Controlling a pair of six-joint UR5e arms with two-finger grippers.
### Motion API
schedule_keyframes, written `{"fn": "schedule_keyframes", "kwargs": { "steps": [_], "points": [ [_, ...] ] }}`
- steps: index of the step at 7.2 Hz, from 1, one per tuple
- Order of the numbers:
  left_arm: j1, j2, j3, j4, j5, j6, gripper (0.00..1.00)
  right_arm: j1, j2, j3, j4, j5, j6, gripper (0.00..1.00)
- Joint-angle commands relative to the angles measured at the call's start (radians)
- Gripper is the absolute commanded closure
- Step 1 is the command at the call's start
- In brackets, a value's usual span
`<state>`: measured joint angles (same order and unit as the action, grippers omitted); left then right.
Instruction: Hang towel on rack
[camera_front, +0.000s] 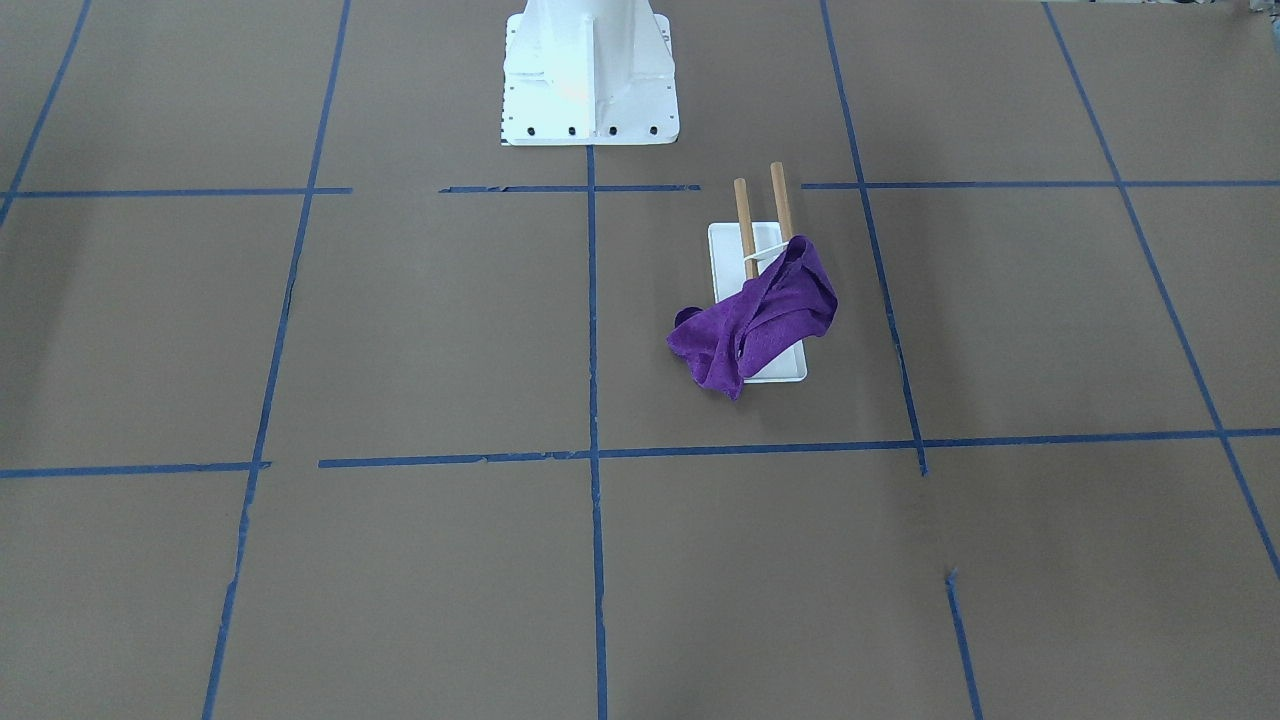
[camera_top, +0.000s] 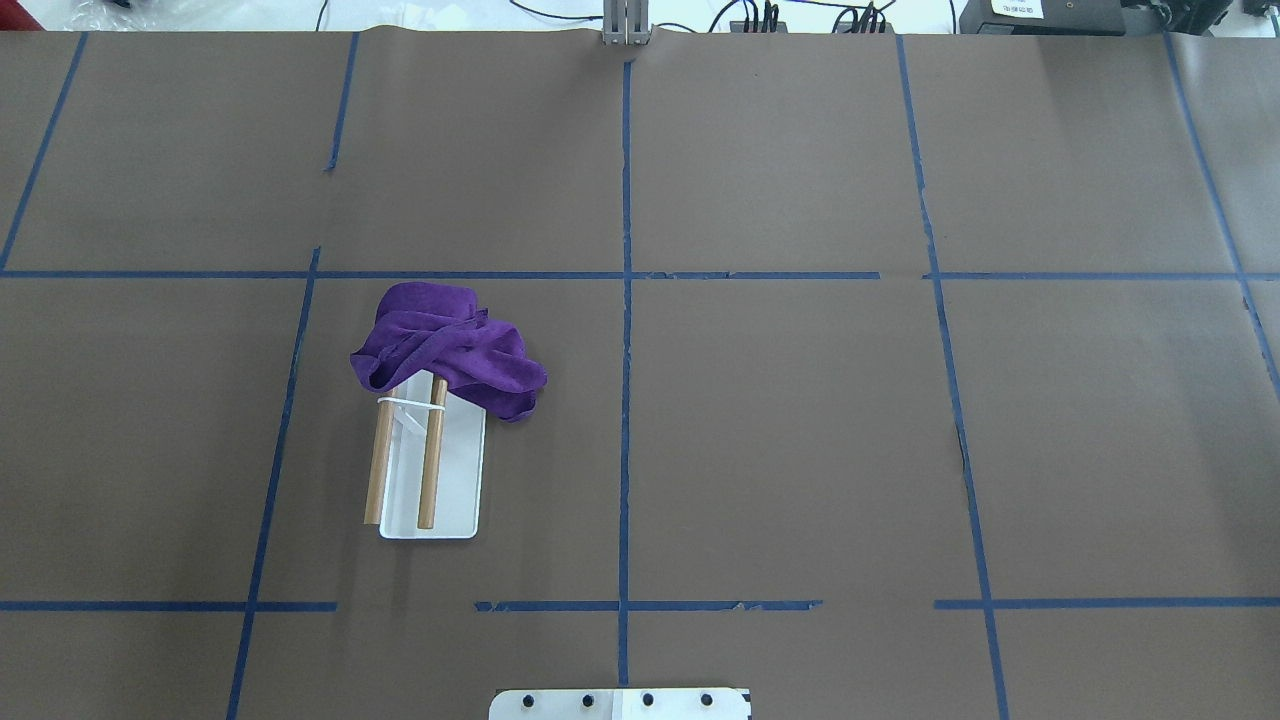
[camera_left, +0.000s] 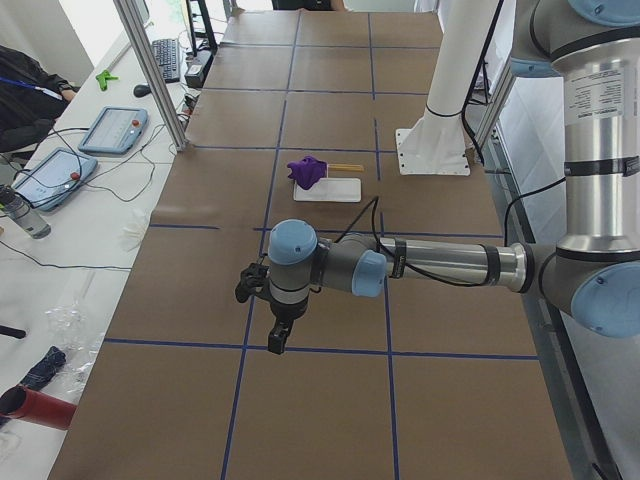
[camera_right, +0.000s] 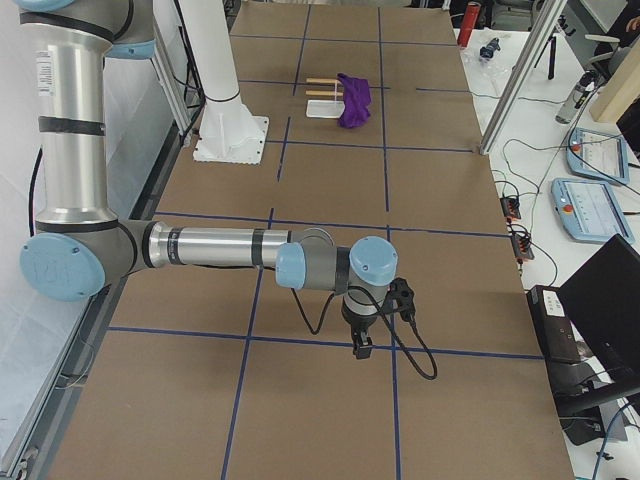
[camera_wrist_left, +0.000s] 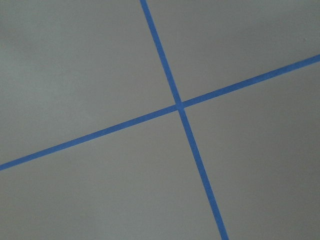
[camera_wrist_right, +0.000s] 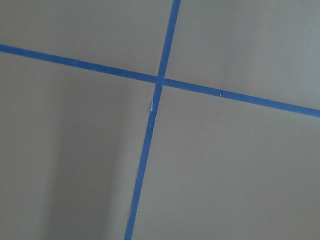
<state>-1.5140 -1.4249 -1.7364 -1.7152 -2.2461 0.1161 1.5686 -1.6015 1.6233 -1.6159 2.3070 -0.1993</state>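
The purple towel (camera_front: 760, 320) lies bunched over one end of the rack's two brown dowels (camera_front: 745, 215), partly on the white base (camera_front: 728, 245) and partly on the table. It also shows in the overhead view (camera_top: 450, 350), with the rack base (camera_top: 460, 470) below it. My left gripper (camera_left: 278, 335) hangs over the table far from the rack; I cannot tell if it is open or shut. My right gripper (camera_right: 362, 345) is likewise far from the rack; I cannot tell its state. Both wrist views show only brown paper and blue tape.
The big white bolted pedestal (camera_front: 590, 80) stands at the robot's side of the table, near the rack. Brown paper with blue tape lines (camera_top: 626, 300) covers the table. Tablets (camera_left: 105, 130) and cables lie on the white bench beyond the table's far edge.
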Motion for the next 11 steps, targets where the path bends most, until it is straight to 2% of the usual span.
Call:
{"fn": "schedule_keyframes", "kwargs": {
  "steps": [1,5,7,9,11],
  "points": [
    [-0.005,0.023,0.015,-0.004,-0.085,0.004,0.00,0.001,0.000,0.006,0.002,0.003,0.009,0.00],
    [-0.054,0.003,0.030,0.009,-0.073,-0.007,0.00,-0.002,0.005,0.003,0.004,-0.001,0.011,0.00],
    [-0.051,-0.008,0.021,0.104,-0.072,-0.004,0.00,-0.007,0.009,0.003,0.004,-0.001,0.011,0.00],
    [-0.054,0.006,-0.038,0.105,-0.072,-0.004,0.00,-0.009,0.009,0.003,0.010,-0.003,0.011,0.00],
    [-0.052,-0.003,-0.054,0.103,-0.072,-0.003,0.00,-0.015,0.009,0.001,0.010,-0.001,0.009,0.00]
  ]
}}
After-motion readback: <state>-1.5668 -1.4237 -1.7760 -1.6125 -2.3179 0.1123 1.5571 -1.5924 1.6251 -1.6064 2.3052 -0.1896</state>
